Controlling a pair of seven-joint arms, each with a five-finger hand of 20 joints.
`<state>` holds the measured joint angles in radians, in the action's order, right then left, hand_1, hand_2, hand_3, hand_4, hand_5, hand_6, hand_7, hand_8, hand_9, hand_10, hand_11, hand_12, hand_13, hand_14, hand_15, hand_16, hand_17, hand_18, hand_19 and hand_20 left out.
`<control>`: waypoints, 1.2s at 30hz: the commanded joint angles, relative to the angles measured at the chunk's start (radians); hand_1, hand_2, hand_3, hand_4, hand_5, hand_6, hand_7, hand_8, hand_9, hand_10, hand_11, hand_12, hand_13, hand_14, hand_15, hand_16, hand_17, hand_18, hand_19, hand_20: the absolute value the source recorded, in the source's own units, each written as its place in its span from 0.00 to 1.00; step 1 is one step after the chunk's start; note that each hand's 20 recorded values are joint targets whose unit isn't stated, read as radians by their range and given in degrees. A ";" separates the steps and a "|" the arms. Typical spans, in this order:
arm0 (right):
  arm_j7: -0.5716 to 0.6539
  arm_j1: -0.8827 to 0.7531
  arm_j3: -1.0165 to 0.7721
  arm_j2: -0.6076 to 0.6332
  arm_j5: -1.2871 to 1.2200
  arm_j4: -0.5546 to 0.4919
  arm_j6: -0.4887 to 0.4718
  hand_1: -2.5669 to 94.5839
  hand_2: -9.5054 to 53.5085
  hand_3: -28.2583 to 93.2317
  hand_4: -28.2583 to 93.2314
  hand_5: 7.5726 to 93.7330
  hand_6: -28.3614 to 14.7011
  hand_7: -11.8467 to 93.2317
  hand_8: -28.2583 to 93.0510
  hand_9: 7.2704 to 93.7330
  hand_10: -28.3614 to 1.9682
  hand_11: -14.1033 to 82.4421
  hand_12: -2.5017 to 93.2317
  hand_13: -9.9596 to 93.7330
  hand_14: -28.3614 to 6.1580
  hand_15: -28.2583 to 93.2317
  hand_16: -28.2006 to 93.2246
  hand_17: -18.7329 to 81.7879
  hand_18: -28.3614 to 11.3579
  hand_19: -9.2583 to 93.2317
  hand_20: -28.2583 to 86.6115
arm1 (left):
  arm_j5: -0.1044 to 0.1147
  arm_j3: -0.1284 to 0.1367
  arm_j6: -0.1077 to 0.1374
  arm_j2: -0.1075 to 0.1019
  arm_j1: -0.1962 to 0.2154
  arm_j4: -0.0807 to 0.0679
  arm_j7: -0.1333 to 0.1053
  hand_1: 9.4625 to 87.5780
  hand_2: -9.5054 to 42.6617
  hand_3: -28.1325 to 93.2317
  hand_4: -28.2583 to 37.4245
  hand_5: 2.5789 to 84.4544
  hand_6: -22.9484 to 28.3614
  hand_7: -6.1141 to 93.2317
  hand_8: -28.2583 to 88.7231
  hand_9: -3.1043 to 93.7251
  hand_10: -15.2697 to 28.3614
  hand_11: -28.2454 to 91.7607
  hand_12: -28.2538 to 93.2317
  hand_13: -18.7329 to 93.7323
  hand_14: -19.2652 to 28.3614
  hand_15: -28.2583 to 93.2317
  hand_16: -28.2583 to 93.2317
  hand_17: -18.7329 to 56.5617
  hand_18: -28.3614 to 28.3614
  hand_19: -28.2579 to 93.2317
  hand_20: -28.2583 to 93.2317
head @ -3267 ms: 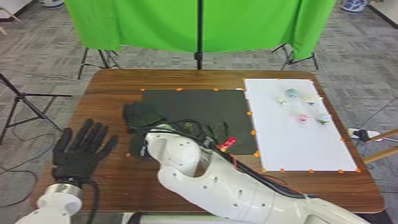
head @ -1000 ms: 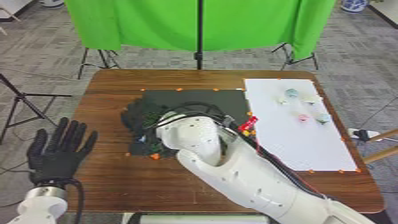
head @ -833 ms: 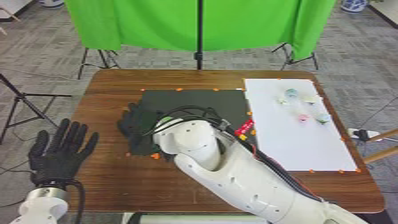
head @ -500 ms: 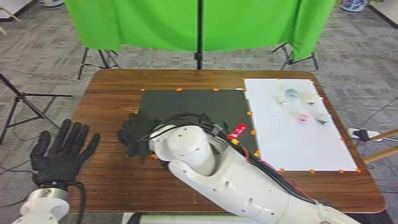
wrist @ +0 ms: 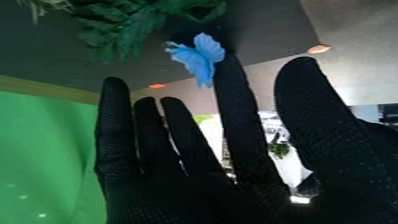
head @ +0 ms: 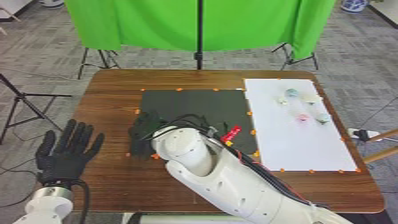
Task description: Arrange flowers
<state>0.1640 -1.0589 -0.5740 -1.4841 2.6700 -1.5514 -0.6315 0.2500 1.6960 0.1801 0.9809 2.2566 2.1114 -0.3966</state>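
Note:
My right hand (head: 145,131) is over the left edge of the black mat (head: 191,102), its forearm covering the mat's lower part. Straight black fingers show it open in the right wrist view, where my right hand (wrist: 222,195) has a blue flower (wrist: 200,57) by one fingertip; whether they touch I cannot tell. Green leaves (wrist: 115,27) lie close to that flower. At the table's left side, my left hand (head: 64,159) is open with spread fingers. Small pale flowers sit on the white sheet (head: 298,147), among them a bluish one (head: 291,93) and a pink one (head: 303,118).
Orange markers line the mat and the sheet on the brown table (head: 115,95). A green cloth (head: 151,25) hangs behind the far edge. A black tripod (head: 28,107) stands left of the table.
My right forearm has stayed in about the same place since a second ago, and its hand has lately moved slightly right. My left hand went left after the oldest frame, then slightly back right.

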 commanded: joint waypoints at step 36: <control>0.475 -0.184 -0.541 0.533 -0.508 -0.276 0.289 0.38 0.09 0.86 0.05 0.41 0.52 0.23 0.15 0.26 0.10 0.20 0.15 0.24 0.11 0.48 0.29 0.23 0.10 0.66 0.38 | -0.059 0.027 -0.020 0.053 0.082 0.040 -0.002 0.25 0.44 0.84 0.00 0.49 0.58 0.27 0.14 0.45 0.70 0.46 0.33 0.46 0.73 0.59 0.18 0.19 0.77 0.55 0.39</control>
<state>0.5076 -1.1860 -0.9883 -1.1878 2.2057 -1.8898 -0.3907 0.2157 1.7106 0.1773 1.0294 2.3097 2.1372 -0.3852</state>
